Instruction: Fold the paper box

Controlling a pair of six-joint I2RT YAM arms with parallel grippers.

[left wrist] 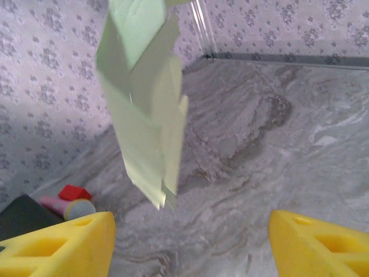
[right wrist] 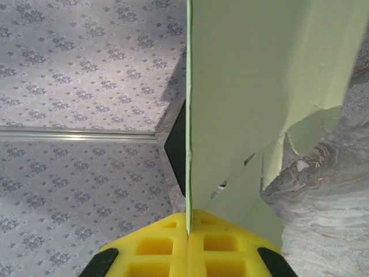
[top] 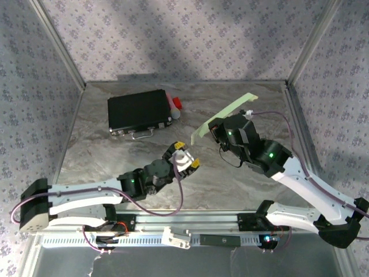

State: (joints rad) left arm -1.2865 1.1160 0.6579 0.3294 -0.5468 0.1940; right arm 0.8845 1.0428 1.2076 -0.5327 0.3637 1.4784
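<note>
The paper box (top: 226, 117) is a flat pale-green card sheet with flaps, held tilted in the air over the right half of the table. My right gripper (top: 215, 130) is shut on its lower edge. In the right wrist view the paper box (right wrist: 259, 86) rises edge-on from between the closed yellow pads of the right gripper (right wrist: 188, 231). My left gripper (top: 183, 157) is open near the table's middle, a little left of and below the sheet. From the left wrist the paper box (left wrist: 144, 104) hangs ahead, apart from the open left gripper (left wrist: 190, 248), which holds nothing.
A flat black case (top: 140, 111) lies at the back left, with a pink and red object (top: 174, 107) beside its right end. Patterned walls and metal frame rails (top: 184, 83) enclose the marbled table (top: 115, 156).
</note>
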